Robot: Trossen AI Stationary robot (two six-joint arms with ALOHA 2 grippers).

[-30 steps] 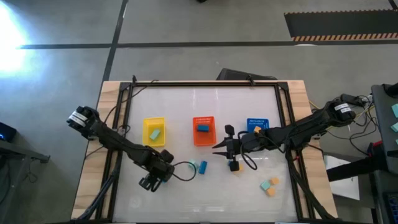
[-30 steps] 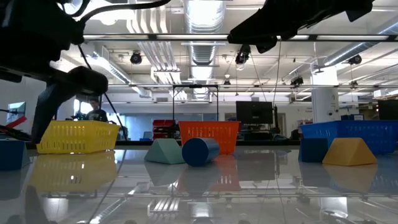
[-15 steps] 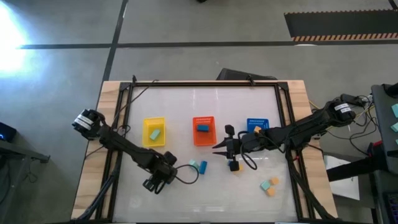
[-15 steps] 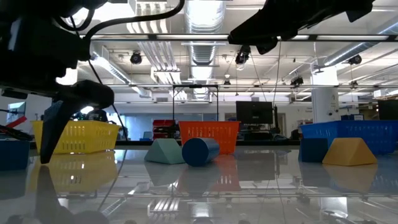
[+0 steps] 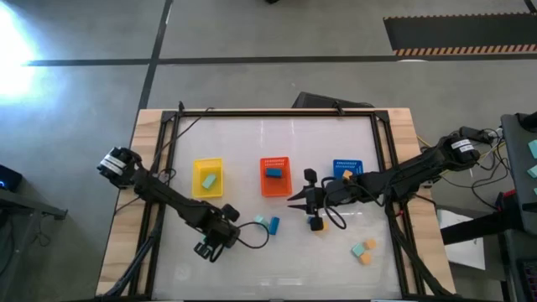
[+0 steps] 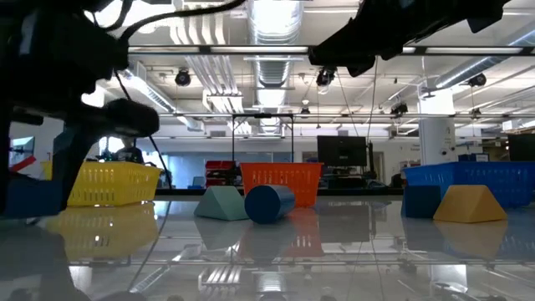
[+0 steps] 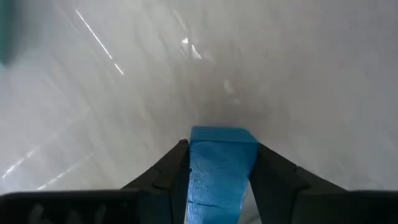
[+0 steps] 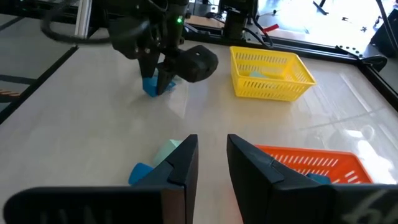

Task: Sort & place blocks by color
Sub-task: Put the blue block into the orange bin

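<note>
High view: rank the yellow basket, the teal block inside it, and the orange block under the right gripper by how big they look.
1. yellow basket, clearly largest.
2. teal block and orange block look alike; the right gripper partly hides the orange one, so no ranking.

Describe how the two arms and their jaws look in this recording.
Both arms are dark, slim and jointed, each with a pale silver-white joint near its base and loose black cables looping alongside. The left gripper and right gripper have flat, tapered black jaws. No markings are legible.
</note>
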